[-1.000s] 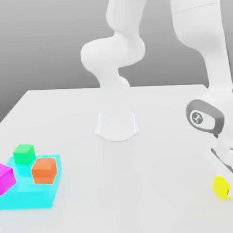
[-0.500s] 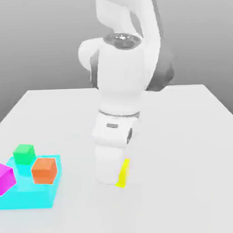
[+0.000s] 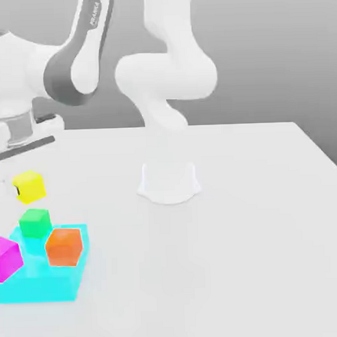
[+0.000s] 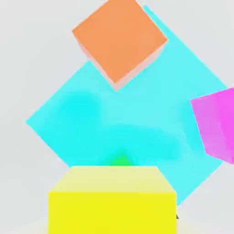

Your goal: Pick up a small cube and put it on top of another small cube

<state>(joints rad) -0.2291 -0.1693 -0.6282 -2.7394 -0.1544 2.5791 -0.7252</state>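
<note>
Yellow cube [image 3: 29, 186] hangs in the air above the green cube [image 3: 35, 222] — off the desk [image 3: 242, 237], at 12 o'clock from it. Jaws' state — closed on the yellow cube. Orange cube [image 4: 119, 42] sits on the cyan pad [image 4: 151, 119].

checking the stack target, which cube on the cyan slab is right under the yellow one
The green cube. In the exterior view the yellow cube hangs directly above it; the orange cube and magenta cube sit off to either side on the cyan slab.

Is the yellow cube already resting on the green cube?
No. The yellow cube hangs above the green cube, with a gap between them.
</note>
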